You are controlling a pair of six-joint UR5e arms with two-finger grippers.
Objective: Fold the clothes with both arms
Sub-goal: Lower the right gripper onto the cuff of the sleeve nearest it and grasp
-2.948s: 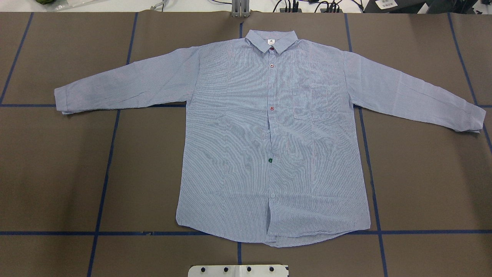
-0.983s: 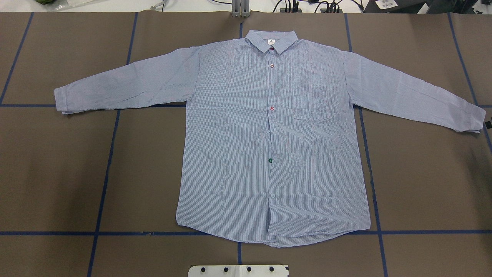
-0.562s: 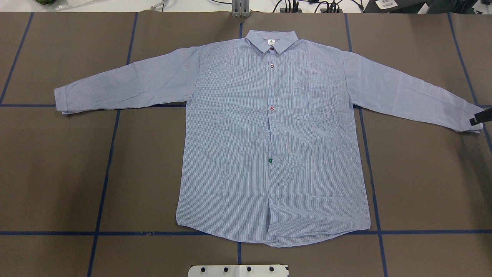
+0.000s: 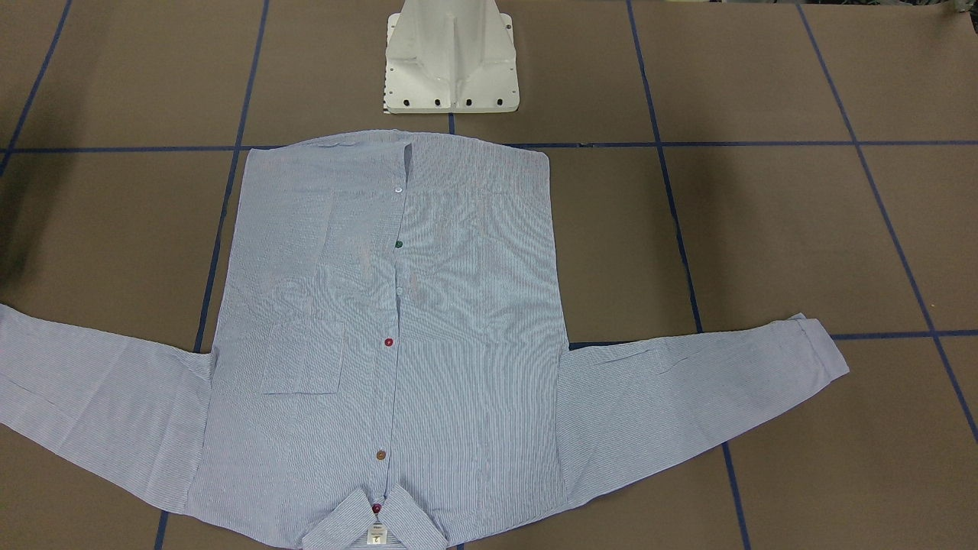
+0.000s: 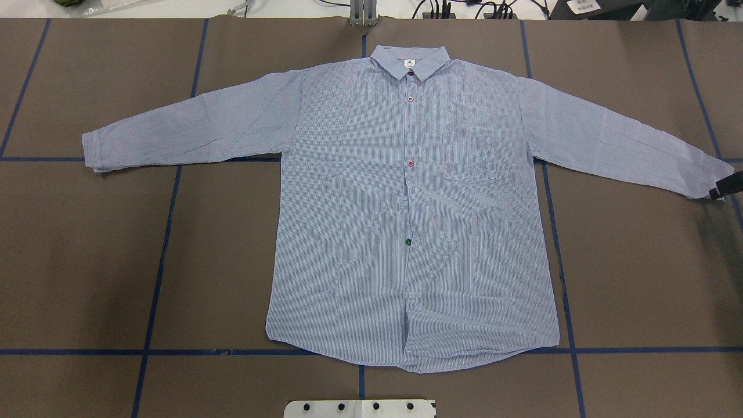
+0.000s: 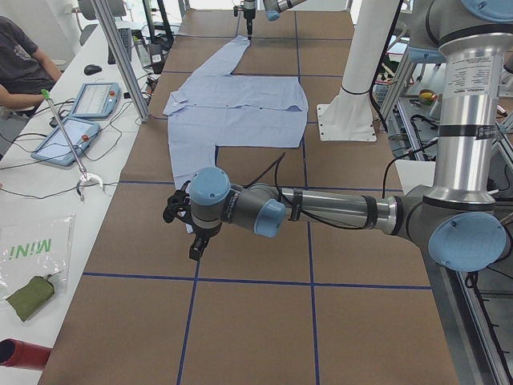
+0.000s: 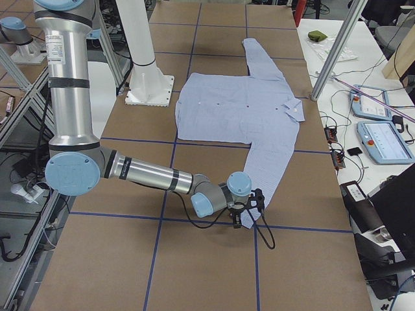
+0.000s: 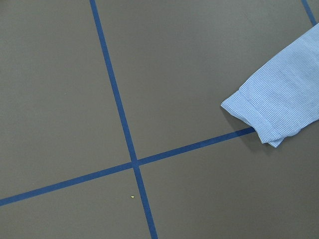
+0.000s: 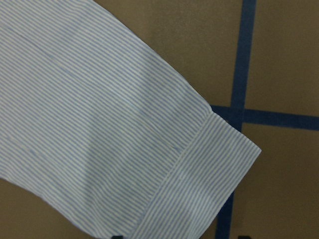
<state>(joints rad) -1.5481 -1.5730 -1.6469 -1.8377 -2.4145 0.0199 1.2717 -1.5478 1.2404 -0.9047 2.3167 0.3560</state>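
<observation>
One shirt (image 5: pixel 406 203) lies collar away, sleeves crosswise; right arm (image 7: pixel 149 175) jaws spread, left arm (image 6: pixel 337 210) jaws unclear.

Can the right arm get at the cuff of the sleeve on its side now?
Probably yes. The right gripper hangs right at the cuff, which lies flat on the table with nothing over it.

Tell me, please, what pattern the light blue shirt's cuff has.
Fine blue-and-white pinstripes across the cuff; right wrist view shows it best.
</observation>
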